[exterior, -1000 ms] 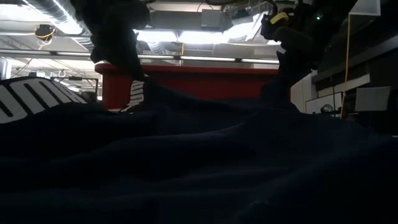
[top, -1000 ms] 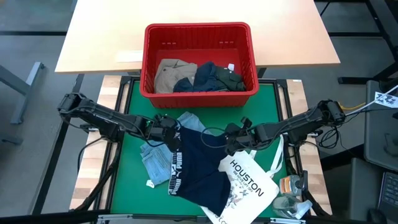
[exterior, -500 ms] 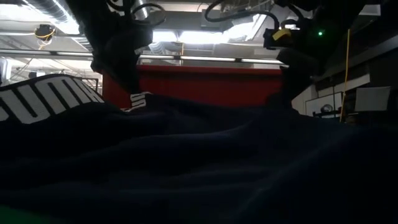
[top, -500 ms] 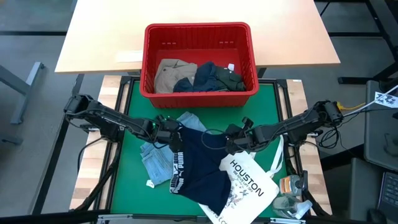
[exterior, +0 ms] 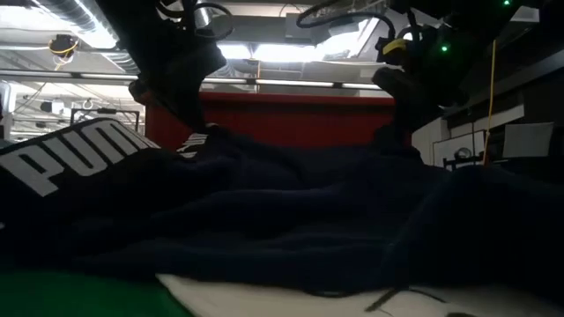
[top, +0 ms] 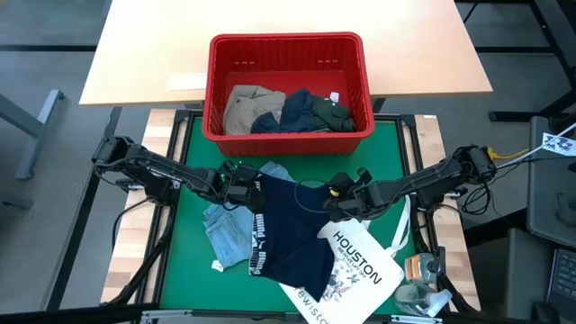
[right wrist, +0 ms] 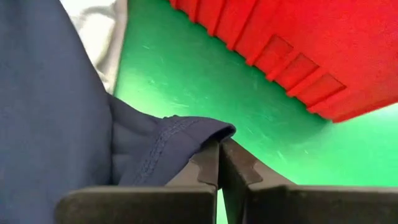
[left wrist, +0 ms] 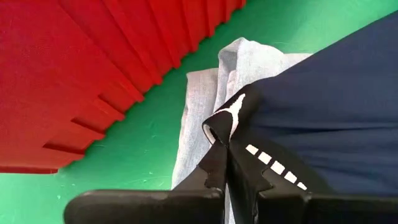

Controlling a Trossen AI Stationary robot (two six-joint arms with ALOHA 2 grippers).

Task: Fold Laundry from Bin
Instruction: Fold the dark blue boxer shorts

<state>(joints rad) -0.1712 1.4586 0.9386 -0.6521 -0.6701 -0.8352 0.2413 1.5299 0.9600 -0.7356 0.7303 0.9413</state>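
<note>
Green mat (top: 189,261), navy garment (top: 292,229) corners pinched in both arms' clenched fingers (left wrist: 217,165).

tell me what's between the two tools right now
The navy garment spans the gap in the high view, pinched by the left tool and the right tool, each shut on a top corner.

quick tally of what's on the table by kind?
Garments in the red bin: 3 (khaki, navy, dark green)
Garments on the green mat: 2 (navy Puma garment, light denim)
HOUSTON tote bag: 1
Bin: 1
Total: 7
</note>
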